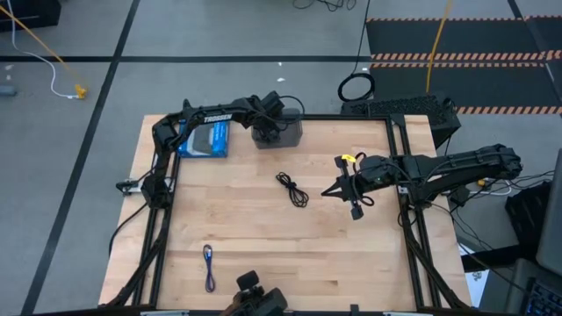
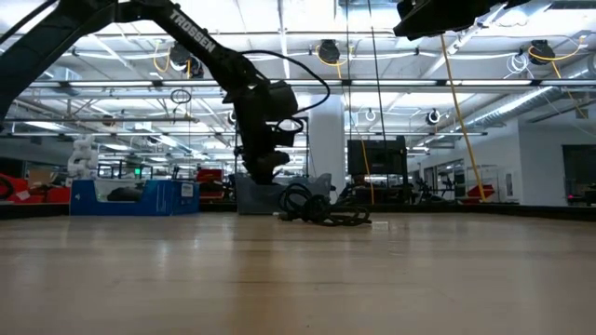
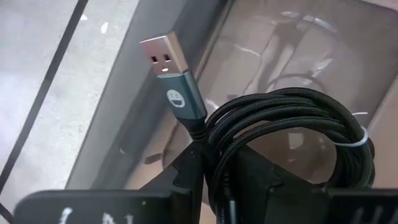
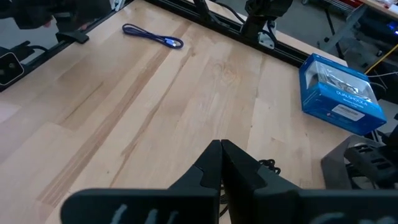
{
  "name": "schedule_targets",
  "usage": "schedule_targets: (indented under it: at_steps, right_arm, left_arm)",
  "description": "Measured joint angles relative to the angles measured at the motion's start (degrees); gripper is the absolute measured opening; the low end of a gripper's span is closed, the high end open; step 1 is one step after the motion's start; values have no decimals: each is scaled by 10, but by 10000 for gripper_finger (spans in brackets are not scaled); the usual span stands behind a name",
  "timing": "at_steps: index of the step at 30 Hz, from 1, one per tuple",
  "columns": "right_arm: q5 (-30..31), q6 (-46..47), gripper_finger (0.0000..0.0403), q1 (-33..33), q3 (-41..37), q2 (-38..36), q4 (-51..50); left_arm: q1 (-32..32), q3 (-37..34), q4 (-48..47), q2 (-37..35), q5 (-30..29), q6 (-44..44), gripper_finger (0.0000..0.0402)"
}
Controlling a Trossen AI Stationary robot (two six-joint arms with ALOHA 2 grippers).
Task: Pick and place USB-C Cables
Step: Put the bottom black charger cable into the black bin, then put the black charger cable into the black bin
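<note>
Your left gripper (image 3: 211,180) is opening to let go of 1 black cable bundle (image 3: 280,134). The cable is wound in loops, and its gray plug (image 3: 174,78) with the silver tip sticks up past the fingers. In the high view, this gripper (image 1: 268,118) hangs right over the clear bin (image 1: 279,133) at the far edge of the table (image 1: 263,228). In the left wrist view you can see the see-through bin (image 3: 292,56) just under the cable. You cannot tell if the cable touches the bin.

Just beside the bin, on the left, sits a blue box (image 1: 204,139).

Your right gripper (image 4: 222,149) has its 2 fingers pressed together with nothing between them. In the high view it (image 1: 328,192) hovers above the wood on the right side of the table, near the middle.

A second black cable (image 1: 292,189) lies on the wood in the middle of the table, between the 2 grippers and close to the right one. In the low view it (image 2: 321,209) is a dark tangle lying flat.

The blue-purple cable (image 1: 209,266) lies near the front edge on the left, well apart from both grippers. The right wrist view shows it (image 4: 152,36) stretched out on the wood.
</note>
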Motion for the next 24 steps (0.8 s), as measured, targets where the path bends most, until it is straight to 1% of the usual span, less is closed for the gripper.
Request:
schedule_targets:
  at_steps: [3, 14, 20, 24]
  right_arm:
    - [0, 0, 0, 0, 0, 0, 0]
    - [0, 0, 0, 0, 0, 0, -1]
    - [0, 0, 0, 0, 0, 0, -1]
    - [0, 5, 0, 0, 0, 0, -1]
  left_arm:
    - [3, 0, -10, 2, 17, -1, 83]
    - [7, 0, -15, 2, 15, -16, 116]
    - [6, 1, -17, 2, 15, -13, 152]
    - [3, 26, -51, -20, 11, -19, 170]
